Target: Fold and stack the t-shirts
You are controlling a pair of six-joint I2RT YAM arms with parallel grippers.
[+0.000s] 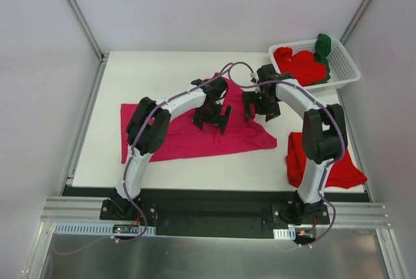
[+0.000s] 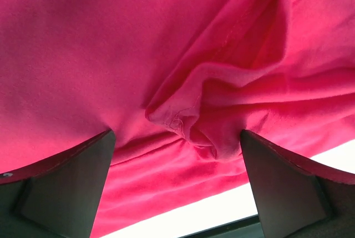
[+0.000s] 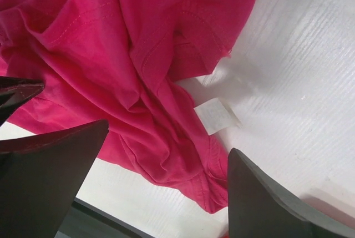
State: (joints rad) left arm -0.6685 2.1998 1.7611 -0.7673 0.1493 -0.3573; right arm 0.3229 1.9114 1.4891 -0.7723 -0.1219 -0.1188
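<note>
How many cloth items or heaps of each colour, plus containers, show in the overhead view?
White basket: 1
Magenta t-shirt: 1, spread on the table
Red heaps: 2, the red heap in the basket and the red heap at the table's near right
Dark green cloth: 1, in the basket
Total: 5; the number of shirts in each red heap cannot be told.

You have soft, matt knit cloth in the magenta-pink t-shirt [image 2: 111, 55], with stitched seams and deep creases. Its label [image 3: 217, 115] is a thin, matt white tag. The surface [image 3: 310, 71] below is white and matt, with a faint straight grain. The fingers [image 2: 66, 188] of your left pincer [image 2: 176, 138] look like dark, matt plastic. The basket [image 1: 348, 71] is white slotted plastic, and the frame rails [image 1: 78, 15] are bare metal.
</note>
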